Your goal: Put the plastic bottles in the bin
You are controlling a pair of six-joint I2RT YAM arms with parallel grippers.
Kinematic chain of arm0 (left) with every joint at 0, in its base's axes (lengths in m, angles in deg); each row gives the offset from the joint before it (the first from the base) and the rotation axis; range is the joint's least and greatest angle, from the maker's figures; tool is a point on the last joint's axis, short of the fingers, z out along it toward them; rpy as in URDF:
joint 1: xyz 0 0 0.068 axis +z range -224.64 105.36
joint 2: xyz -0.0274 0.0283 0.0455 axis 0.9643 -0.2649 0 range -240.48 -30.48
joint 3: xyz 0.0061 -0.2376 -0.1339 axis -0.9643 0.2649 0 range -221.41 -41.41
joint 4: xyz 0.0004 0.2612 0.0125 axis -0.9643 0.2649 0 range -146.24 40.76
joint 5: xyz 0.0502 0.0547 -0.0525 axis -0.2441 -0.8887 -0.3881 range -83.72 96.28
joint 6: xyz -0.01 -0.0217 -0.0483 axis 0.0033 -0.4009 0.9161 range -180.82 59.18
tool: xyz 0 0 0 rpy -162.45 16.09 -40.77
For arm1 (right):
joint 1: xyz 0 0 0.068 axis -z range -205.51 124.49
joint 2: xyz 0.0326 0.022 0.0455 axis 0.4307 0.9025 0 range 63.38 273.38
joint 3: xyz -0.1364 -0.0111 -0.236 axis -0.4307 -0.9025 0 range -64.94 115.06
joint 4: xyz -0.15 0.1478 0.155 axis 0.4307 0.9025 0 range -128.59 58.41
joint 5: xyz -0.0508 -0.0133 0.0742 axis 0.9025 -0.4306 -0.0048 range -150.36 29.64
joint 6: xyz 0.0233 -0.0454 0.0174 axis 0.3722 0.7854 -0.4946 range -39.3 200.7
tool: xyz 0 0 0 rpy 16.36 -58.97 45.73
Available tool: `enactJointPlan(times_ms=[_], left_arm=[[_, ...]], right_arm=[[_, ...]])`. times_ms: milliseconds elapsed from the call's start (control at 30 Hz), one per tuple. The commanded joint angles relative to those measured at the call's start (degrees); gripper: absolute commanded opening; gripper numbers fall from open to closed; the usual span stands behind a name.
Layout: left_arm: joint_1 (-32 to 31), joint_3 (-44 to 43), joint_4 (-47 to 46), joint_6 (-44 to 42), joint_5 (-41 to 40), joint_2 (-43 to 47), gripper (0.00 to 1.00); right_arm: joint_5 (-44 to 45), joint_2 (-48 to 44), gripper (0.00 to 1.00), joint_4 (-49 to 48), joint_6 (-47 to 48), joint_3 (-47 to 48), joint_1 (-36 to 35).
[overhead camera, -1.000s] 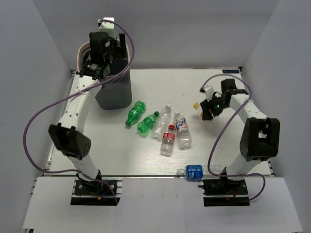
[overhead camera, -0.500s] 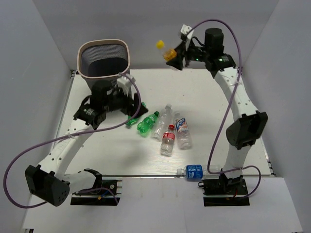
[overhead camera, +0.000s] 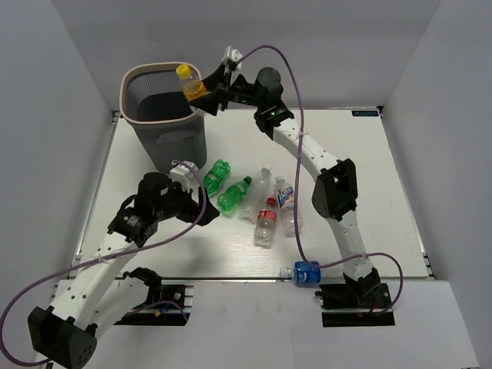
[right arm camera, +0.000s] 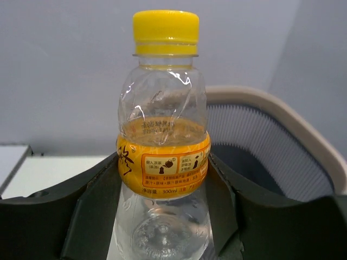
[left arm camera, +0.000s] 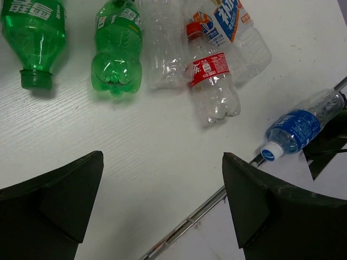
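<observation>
Right now the right gripper (overhead camera: 201, 96) is clamped round the yellow-cap bottle (right arm camera: 162, 135). Its jaws are part-way closed, w/ 1 dark finger (right arm camera: 100, 189) on each side at the orange label. The bottle is thin clear plastic, dented at the shoulder, w/ a ridged screw cap, and it sits upright in the wrist view. It's up by the right rim of the bin (overhead camera: 173, 142); can't tell whether it's fully over the mouth.

The bin is tall and dark grey w/ fine ribbed walls, a rounded-square mouth and a smooth pale beige rim. It stands at the far left of the table (overhead camera: 361, 169).

The left gripper (left arm camera: 162, 162) has its jaws spread wide, holds nothing, and hovers over bare tabletop near the other bottles.

6 more bottles lie on their sides:
- 2 green bottles (left arm camera: 116, 49), translucent, side by side and nearest the bin.
- 1 plain clear bottle (left arm camera: 162, 43) w/ ribbed walls.
- 1 red-label bottle (left arm camera: 211, 76), clear w/ a red cap.
- 1 white-and-blue-label bottle (left arm camera: 233, 27), touching the red-label one.
- 1 blue-label bottle (left arm camera: 303, 124) w/ a white cap, well apart from the rest at the near edge on the metal rail (left arm camera: 190, 216).

The tabletop is white w/ a faint wood-like grain. Plain pale grey walls close it in on 3 sides. Purple cables (overhead camera: 46, 200) loop off both arms.
</observation>
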Motion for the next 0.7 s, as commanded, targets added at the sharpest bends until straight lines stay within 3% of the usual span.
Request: enactJointPlan(times_ms=[0,267,567,600,667], left_arm=[[-0.3,0.8,1.6,2.3,-1.4,3.3,1.00],[-0.3,0.8,4.2,2.3,-1.9,3.8,1.00],[-0.3,0.3,4.1,2.3,-0.8,2.1,1.00],[-0.3,0.3,4.1,2.3,-0.8,2.1,1.00],[-0.3,-0.2,4.1,1.8,-0.8,2.1,1.00]], right_arm=[[4.0,-2.6,0.10,-15.4,-4.3,1.4,-2.0],[8.9,2.0,0.10,-15.1,-1.2,5.8,-4.8],[23.4,10.2,0.14,-14.8,8.0,11.6,-8.0],[23.6,11.0,0.16,-14.8,7.9,11.3,-8.0],[24.1,11.5,0.51,-15.4,8.3,11.1,-8.5]])
